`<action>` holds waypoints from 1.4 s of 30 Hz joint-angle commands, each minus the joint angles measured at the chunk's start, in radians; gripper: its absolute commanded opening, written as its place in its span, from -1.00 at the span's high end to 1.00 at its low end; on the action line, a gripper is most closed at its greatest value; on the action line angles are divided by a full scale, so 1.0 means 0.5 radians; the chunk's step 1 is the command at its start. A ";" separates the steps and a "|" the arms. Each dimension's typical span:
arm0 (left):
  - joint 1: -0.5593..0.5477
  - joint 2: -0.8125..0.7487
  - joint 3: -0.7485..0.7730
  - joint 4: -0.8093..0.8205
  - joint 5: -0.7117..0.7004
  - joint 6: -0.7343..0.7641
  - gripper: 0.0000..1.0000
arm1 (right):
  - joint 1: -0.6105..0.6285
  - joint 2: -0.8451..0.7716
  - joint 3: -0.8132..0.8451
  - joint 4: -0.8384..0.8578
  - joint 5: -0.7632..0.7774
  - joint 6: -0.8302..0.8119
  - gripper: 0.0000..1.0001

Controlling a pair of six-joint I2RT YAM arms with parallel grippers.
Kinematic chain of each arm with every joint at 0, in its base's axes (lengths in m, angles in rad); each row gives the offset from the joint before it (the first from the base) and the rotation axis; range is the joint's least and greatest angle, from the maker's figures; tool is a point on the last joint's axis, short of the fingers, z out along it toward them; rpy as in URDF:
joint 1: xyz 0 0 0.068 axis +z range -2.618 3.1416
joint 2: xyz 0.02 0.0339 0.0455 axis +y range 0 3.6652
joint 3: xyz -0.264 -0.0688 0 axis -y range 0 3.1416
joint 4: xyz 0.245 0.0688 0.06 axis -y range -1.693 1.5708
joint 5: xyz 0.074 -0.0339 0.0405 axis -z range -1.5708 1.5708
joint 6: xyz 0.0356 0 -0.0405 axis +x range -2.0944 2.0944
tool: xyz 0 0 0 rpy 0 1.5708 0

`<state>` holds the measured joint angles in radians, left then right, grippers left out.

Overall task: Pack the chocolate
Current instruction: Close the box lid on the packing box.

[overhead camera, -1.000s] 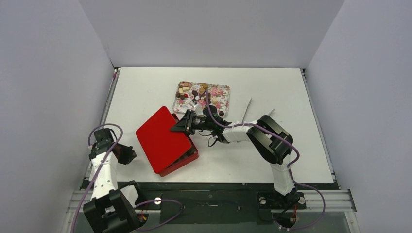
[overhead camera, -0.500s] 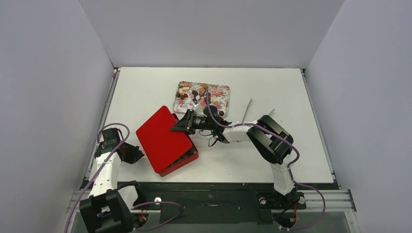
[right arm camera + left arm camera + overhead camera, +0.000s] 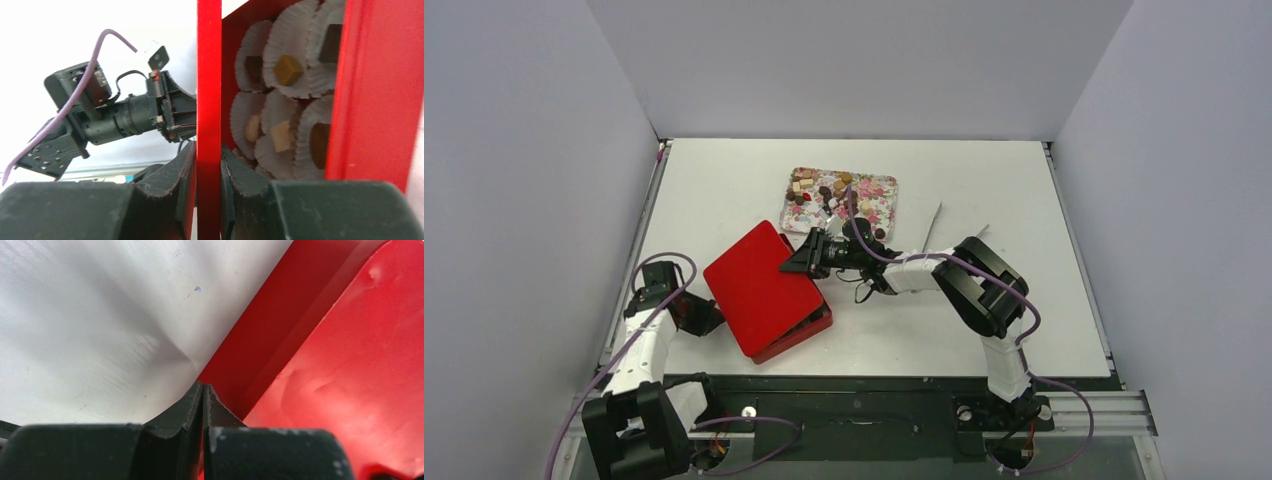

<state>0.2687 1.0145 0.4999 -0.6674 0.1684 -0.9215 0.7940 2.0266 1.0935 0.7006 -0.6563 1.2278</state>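
Pinching the red lid (image 3: 209,75) — right claw (image 3: 207,155); left claw (image 3: 203,390) together — chocolate (image 3: 287,70) in cups (image 3: 300,45) inside box (image 3: 796,340).

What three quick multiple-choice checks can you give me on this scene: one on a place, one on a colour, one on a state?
1. Where does the flowered tray lie relative to the red box?
A) under it
B) on its near side
C) on its far side

2. The paper cups in the box are:
A) white
B) green
C) black

3. The right jaws are:
A) wide open
B) shut on the lid
C) shut on nothing

Answers:
1 C, the top view shows the tray beyond the box.
2 A, the right wrist view shows white cups.
3 B, both press the lid's edge.
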 commanded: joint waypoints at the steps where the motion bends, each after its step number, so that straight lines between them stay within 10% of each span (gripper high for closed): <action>1: -0.026 0.021 0.083 0.093 0.008 -0.025 1.00 | -0.028 -0.089 -0.034 -0.065 0.073 -0.147 0.61; 14: -0.069 0.069 0.125 0.101 -0.009 -0.025 1.00 | -0.103 -0.181 -0.063 -0.263 0.117 -0.294 0.25; 42: -0.106 0.090 0.207 0.076 -0.023 -0.024 1.00 | -0.167 -0.314 -0.175 -0.470 0.190 -0.458 0.19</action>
<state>0.2222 1.0645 0.5621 -0.6456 0.1654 -0.9318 0.7258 1.9202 1.0290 0.4511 -0.5900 1.0313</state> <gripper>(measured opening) 0.003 0.403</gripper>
